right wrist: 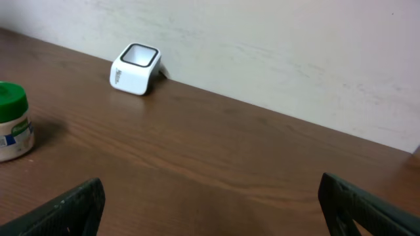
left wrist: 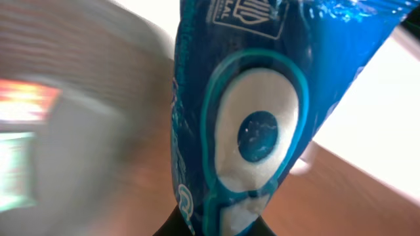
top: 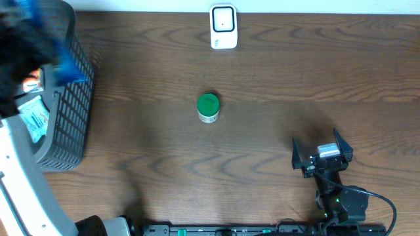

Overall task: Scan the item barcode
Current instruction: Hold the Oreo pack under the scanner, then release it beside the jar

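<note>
Since my L fingers [left wrist: 167,231] are clamped shut on blue packet [left wrist: 243,118] over basket [top: 69,124], R fingers [right wrist: 72,210] wide open, empty: carry it to scanner [top: 223,26] at desk [top: 262,78] far edge; turn barcode face to its window, grip firm, no wobble.

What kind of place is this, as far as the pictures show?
Probably a mock shop checkout set up on a wooden table: a white barcode scanner stands by the wall, a dark basket holds packaged goods, and the left gripper holds a blue packet.

Close-up of blue packet [left wrist: 262,124] with white oval print.
</note>
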Robot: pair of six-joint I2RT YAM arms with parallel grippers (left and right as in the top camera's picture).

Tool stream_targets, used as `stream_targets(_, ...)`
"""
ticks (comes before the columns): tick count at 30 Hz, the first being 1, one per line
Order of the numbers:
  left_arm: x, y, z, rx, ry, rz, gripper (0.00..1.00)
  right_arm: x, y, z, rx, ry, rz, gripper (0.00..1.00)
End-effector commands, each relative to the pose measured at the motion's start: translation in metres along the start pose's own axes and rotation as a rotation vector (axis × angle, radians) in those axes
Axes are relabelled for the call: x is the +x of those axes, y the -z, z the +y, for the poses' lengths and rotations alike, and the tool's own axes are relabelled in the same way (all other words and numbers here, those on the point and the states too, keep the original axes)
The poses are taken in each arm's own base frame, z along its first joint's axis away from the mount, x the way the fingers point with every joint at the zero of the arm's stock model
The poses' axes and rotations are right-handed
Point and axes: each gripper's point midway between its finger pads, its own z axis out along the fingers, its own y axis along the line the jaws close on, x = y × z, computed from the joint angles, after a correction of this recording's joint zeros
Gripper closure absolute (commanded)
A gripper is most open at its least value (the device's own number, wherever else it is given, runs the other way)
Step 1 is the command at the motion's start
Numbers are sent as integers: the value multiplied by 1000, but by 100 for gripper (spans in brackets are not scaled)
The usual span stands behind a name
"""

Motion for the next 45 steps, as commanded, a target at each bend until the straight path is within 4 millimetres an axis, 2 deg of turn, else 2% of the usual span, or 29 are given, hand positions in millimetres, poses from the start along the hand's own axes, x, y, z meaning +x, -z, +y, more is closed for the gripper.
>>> stream_targets(1, 53, -21, -91, 441, -83, 256, 92, 1, 0, -1, 4, 1, 1, 1)
stream_targets(5, 100, -35, -140, 583, -208, 397, 93, 0, 0, -1, 4, 1, 0, 1)
stream_targets(7, 120, -41, -159, 641, -290, 444, 92, 0, 0, -1, 4, 1, 0, 1)
stream_targets(11, 174, -44, -202, 884, -544, 532, 92, 0, 0, -1, 4, 1, 0, 1)
stream_targets(14, 211, -41, -224, 1091, -673, 583, 92, 0, 0, -1, 4, 1, 0, 1)
stream_targets(16, 234, -50, -230, 1162, -714, 630, 93, 0, 0, -1, 4, 1, 0, 1)
stream_targets(23, 296, -106, -231, 1215, -628, 836, 92, 1, 0, -1, 4, 1, 1, 1)
stream_targets(24, 309, -119, -229, 1212, -607, 876, 93, 0, 0, -1, 4, 1, 0, 1)
stream_targets(29, 351, -154, -218, 1161, -584, 993, 91, 0, 0, -1, 4, 1, 0, 1)
stream_targets(33, 393, -192, -199, 966, -675, 1073, 91, 0, 0, -1, 4, 1, 0, 1)
stream_targets(35, 409, -220, -184, 747, -730, 1083, 91, 1, 0, -1, 4, 1, 1, 1)
stream_targets(38, 412, -267, -153, 318, -825, 977, 91, 0, 0, -1, 4, 1, 0, 1)
stream_targets(40, 401, -285, -140, 93, -879, 862, 91, 0, 0, -1, 4, 1, 0, 1)
stream_targets(42, 399, -289, -142, 10, -922, 790, 90, 0, 0, -1, 4, 1, 0, 1)
stream_targets(44, 405, -289, -153, 23, -948, 762, 86, 0, 0, -1, 4, 1, 0, 1)
stream_targets(45, 407, -289, -156, 27, -942, 757, 78, 0, 0, -1, 4, 1, 0, 1)
